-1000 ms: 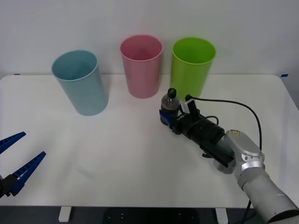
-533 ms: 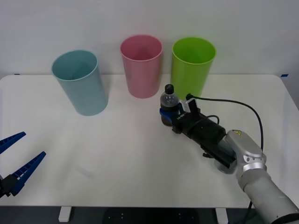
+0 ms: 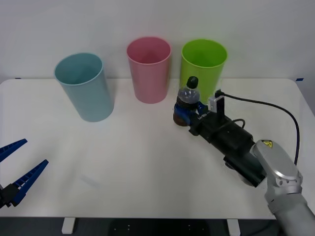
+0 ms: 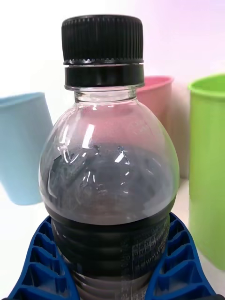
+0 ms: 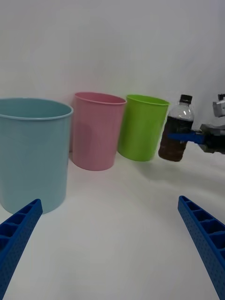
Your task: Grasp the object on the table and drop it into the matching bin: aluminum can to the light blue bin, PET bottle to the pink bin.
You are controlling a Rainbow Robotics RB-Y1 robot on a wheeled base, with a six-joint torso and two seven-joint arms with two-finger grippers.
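Right end effector (image 3: 185,114) is grasping PET bottle (image 3: 187,102), holding it above counter (image 3: 123,152), beside green bin (image 3: 202,69). Left end effector (image 3: 17,167) is idling released at counter's near edge.

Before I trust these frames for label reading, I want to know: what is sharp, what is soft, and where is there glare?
Right wrist view: the PET bottle is sharp, white glints on its shoulder, bins behind soft. Left wrist view: the bottle's shadow lies on the table. Front view: even light, the right gripper holds the bottle.
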